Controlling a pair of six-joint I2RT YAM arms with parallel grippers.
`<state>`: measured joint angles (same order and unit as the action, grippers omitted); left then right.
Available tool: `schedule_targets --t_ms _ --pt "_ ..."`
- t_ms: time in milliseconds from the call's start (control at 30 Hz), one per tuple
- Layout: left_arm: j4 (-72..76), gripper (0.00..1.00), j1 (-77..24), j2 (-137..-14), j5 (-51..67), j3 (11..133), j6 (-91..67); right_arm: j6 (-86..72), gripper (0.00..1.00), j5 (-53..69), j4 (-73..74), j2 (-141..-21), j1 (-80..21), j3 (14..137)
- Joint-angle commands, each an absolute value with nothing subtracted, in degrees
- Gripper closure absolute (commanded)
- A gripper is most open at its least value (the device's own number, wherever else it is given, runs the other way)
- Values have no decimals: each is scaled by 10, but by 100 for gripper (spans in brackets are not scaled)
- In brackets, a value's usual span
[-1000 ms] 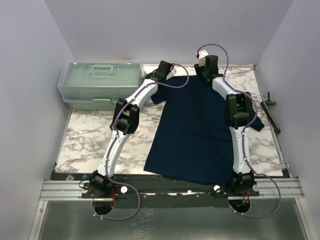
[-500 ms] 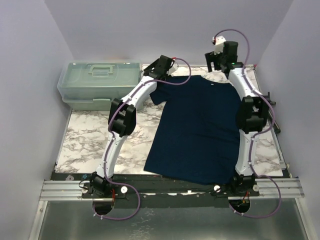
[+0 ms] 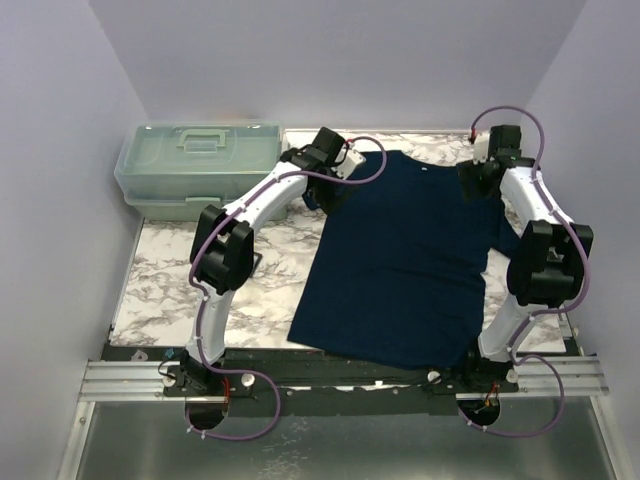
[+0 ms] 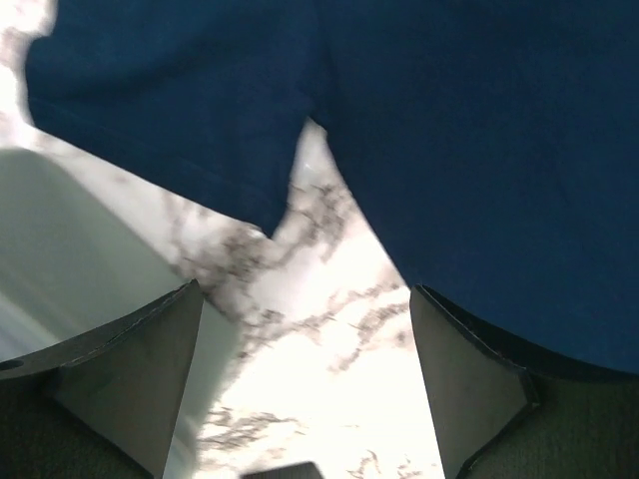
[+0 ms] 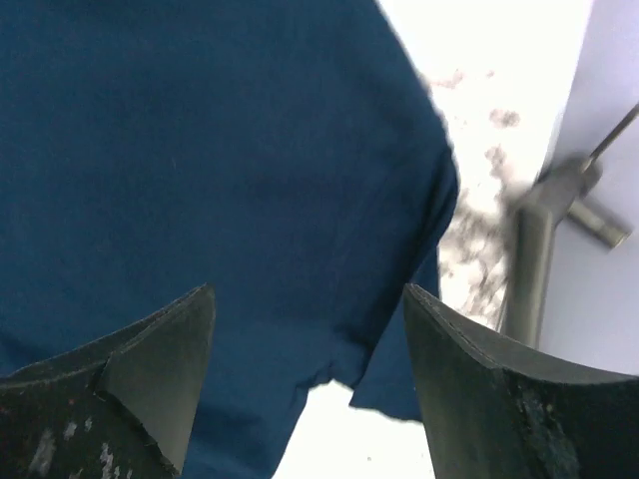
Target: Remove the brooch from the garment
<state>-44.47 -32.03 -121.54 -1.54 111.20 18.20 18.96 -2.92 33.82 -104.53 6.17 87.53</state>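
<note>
The garment (image 3: pixel 405 260), a dark navy T-shirt, lies spread flat on the marble table (image 3: pixel 180 270), with its small white neck tag (image 3: pixel 424 170) at the far edge. No brooch shows in any view. My left gripper (image 3: pixel 330 185) hovers open over the shirt's left sleeve. In the left wrist view, bare marble lies between its fingers (image 4: pixel 305 289), with the sleeve (image 4: pixel 180 110) beyond. My right gripper (image 3: pixel 478 182) hangs open above the right sleeve. Shirt fabric (image 5: pixel 220 150) and some bare marble lie below its open gripper (image 5: pixel 310 289) in the right wrist view.
A pale green translucent toolbox (image 3: pixel 200 165) stands at the back left, close to the left arm. A black metal tool (image 5: pixel 534 269) lies on the marble by the right wall. Lilac walls close in three sides. A metal rail (image 3: pixel 340 378) runs along the near edge.
Both grippers opened, and the right one left the collar area. The right arm swung right to the right sleeve. The left gripper drew back over the left sleeve. The shirt now lies flatter.
</note>
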Motion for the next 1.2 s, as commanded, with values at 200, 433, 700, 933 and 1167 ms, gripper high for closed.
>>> schedule_targets --t_ms 200,433,700,933,1167 --pt "-508 14 -336 -1197 47 1079 139 176 27 -155 257 -1007 79 739" --pt "-533 14 -337 -1211 36 1088 151 185 31 -166 216 -1000 92 696" --pt "-570 14 -339 -1223 30 1113 160 189 34 -170 174 -1011 113 672" --pt "-585 14 -340 -1233 22 1131 162 202 38 -164 169 -1002 129 662" --pt "-599 14 -343 -1248 20 1158 161 203 41 -150 170 -1004 141 648"
